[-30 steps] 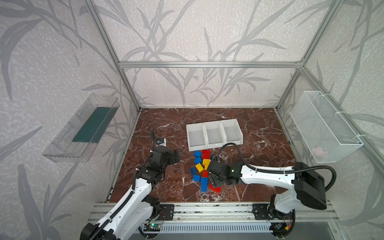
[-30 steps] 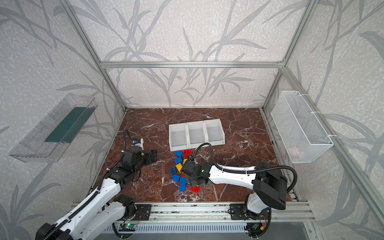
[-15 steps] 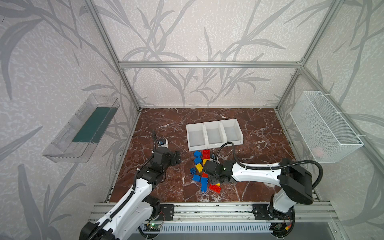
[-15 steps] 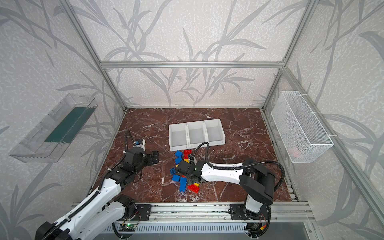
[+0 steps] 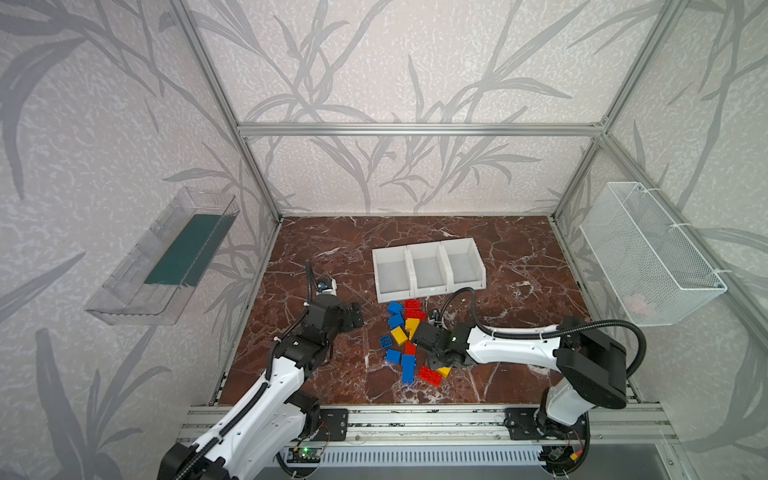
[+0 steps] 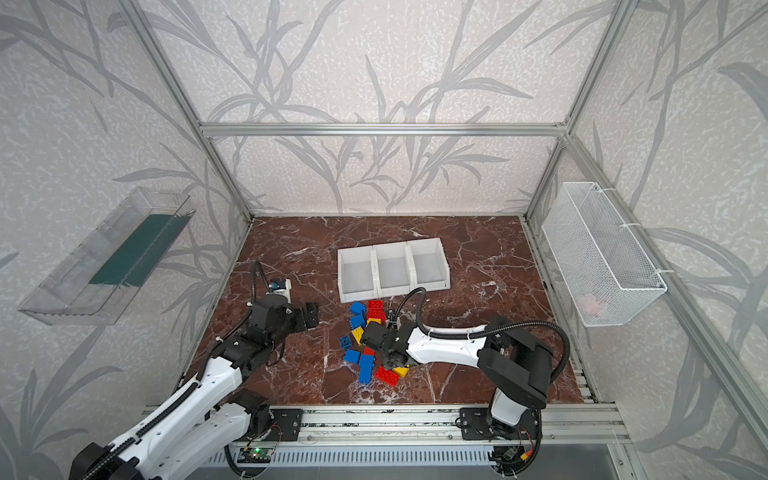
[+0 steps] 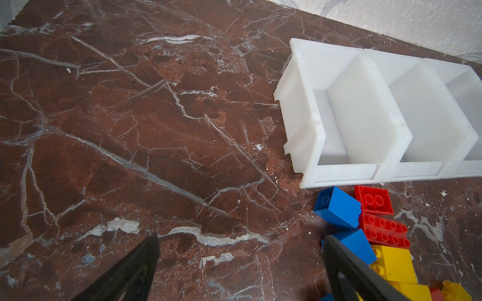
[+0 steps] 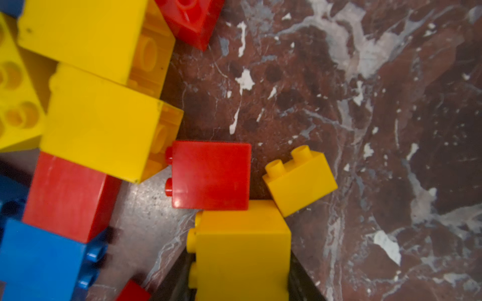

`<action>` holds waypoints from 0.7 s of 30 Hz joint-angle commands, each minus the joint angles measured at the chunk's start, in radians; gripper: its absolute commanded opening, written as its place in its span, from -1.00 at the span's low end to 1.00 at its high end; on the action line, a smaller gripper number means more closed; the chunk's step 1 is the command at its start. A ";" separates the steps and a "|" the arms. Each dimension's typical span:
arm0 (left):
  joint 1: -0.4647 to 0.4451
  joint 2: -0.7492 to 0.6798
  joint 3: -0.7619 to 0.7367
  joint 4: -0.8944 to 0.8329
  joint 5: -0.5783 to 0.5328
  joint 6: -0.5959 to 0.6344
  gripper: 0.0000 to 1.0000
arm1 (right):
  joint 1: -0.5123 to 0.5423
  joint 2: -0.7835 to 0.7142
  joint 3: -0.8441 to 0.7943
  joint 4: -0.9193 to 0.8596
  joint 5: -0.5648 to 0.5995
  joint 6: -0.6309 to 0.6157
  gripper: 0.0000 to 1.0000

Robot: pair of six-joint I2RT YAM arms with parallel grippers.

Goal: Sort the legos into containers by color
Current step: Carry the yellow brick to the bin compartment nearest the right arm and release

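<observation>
In a top view the right pincer [image 5: 436, 363] sits low at the 5 o'clock edge of the legos [image 5: 405, 332]. The empty white containers [image 5: 428, 270] lie at the pile's 12 o'clock.

Left wrist view: the left pincer [image 7: 241, 238] gapes over bare tabletop [image 7: 130, 130].

Right wrist view: the right pincer's fingers [image 8: 174, 286] clasp a yellow brick [image 8: 242, 250]. A red brick [image 8: 210, 174] and a small yellow brick [image 8: 300, 179] touch it, so lifting may drag them along or twist the grip.

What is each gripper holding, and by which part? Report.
Right gripper: yellow brick, pinched between the fingers across two opposite sides, still on the table. Left gripper: open, nothing held.
</observation>
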 commanded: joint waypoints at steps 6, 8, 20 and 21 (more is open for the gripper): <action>-0.006 -0.003 -0.012 -0.015 -0.015 -0.020 0.98 | -0.026 -0.086 -0.007 -0.022 0.040 -0.028 -0.20; -0.009 -0.006 -0.013 -0.017 -0.015 -0.020 0.98 | -0.042 -0.113 0.009 -0.042 0.049 -0.058 -0.20; -0.014 -0.022 -0.015 -0.023 -0.020 -0.028 0.98 | -0.407 -0.212 0.159 -0.001 -0.018 -0.437 -0.21; -0.014 -0.023 -0.016 -0.023 -0.019 -0.029 0.98 | -0.448 -0.194 0.187 0.004 -0.041 -0.467 -0.20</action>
